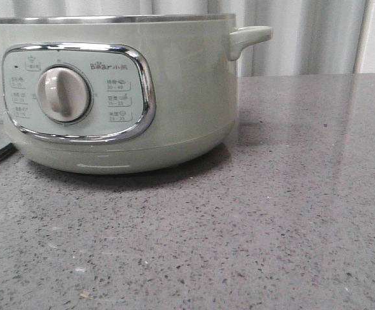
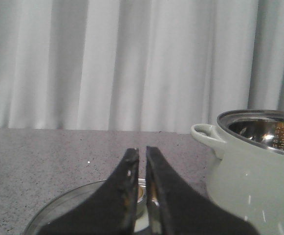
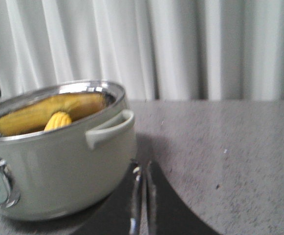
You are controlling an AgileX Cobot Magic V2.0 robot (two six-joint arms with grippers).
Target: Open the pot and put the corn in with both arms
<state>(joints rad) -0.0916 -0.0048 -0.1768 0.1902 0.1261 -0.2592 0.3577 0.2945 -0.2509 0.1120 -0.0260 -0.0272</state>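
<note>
White curtains hang behind a speckled grey countertop (image 1: 290, 213). The sage-green pot (image 1: 174, 97), marked "Bear" above its knob (image 1: 62, 94), stands uncovered with the corn (image 3: 57, 120) inside. A glass lid (image 2: 68, 210) lies beside it. Left gripper (image 2: 142, 156) and right gripper (image 3: 142, 171) show fingers nearly together, empty.

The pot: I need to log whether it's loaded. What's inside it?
Inside the pot the corn lies below the steel rim, mirrored on the inner wall. The pot's floor is hidden by its wall.
</note>
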